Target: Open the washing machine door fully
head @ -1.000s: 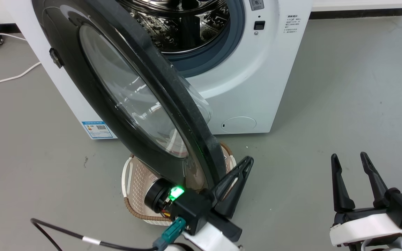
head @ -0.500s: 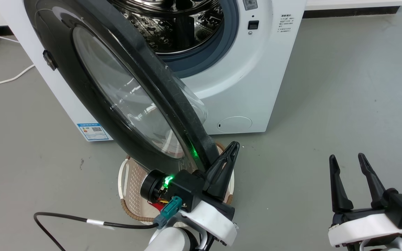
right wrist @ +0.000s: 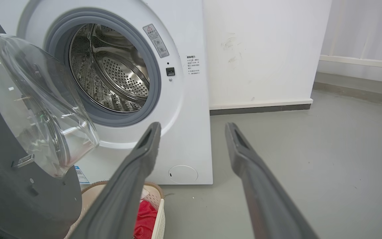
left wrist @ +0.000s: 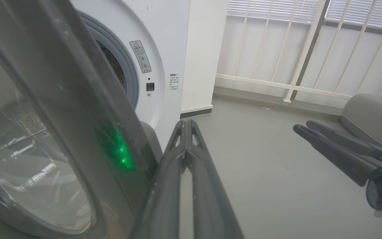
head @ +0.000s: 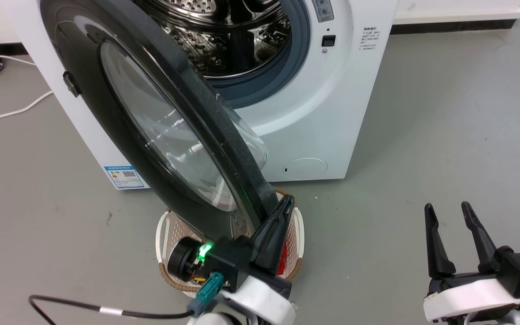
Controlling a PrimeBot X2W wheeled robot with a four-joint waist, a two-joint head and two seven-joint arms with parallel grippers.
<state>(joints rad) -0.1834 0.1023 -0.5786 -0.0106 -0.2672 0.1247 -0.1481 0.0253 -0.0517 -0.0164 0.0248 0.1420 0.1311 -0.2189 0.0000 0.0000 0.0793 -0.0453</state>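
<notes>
Two grippers sit nearest the robot. The left gripper (head: 285,204) has its two fingers pressed together with nothing between them; in the left wrist view (left wrist: 186,124) they run forward as one dark wedge. One black cable (head: 84,306) loops over the floor (head: 445,135) behind its wrist. The right gripper (head: 448,208) hangs well apart to the right over bare floor, its two fingers spread wide and empty.

Directly below the left fingers stands one cream laundry basket (head: 163,239), with one red cloth (right wrist: 146,215) inside it. Just left of those closed fingers, and touching their side as far as the head view shows, is the lower free edge of the one washing machine door (head: 160,131). The door stands partly open, swung out from the opening and leaning over the basket. Its black outer face is turned away to the left of the fingers. Its one clear glass bowl (right wrist: 35,99) bulges toward the side where the right fingers are.

Beyond the fingertips stands the one washing machine (head: 314,104), its steel drum (head: 224,36) uncovered inside one grey gasket (right wrist: 154,89). Low on it are one round cap (head: 305,168), just past the left fingertips, and one blue label (head: 123,177), left of the door's lower rim. Farthest to the left, one white cable (head: 11,110) trails across the floor.
</notes>
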